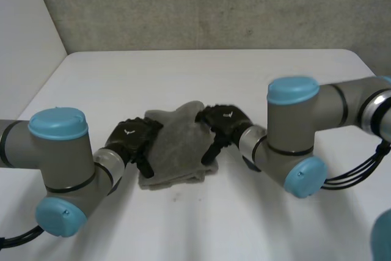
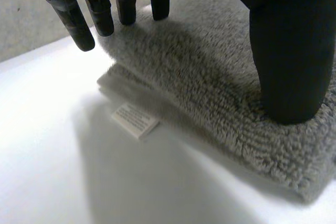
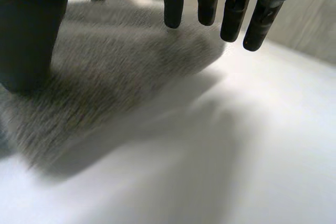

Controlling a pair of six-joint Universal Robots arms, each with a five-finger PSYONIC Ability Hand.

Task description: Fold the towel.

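A folded grey towel (image 1: 177,145) lies mid-frame on the white table (image 1: 256,71). A white label (image 2: 135,120) sticks out at its edge, the print unreadable. The left hand (image 1: 131,137) and right hand (image 1: 225,120) flank it with fingers straight, thumbs seemingly resting on the cloth.

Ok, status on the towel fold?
Left hand open, thumb on towel's left edge. Right hand open, thumb on its right edge. Towel doubled over on table. White label pokes out beneath.

Grey arms (image 1: 339,107), light-blue caps (image 1: 58,123), each robot hand (image 1: 131,136) black.
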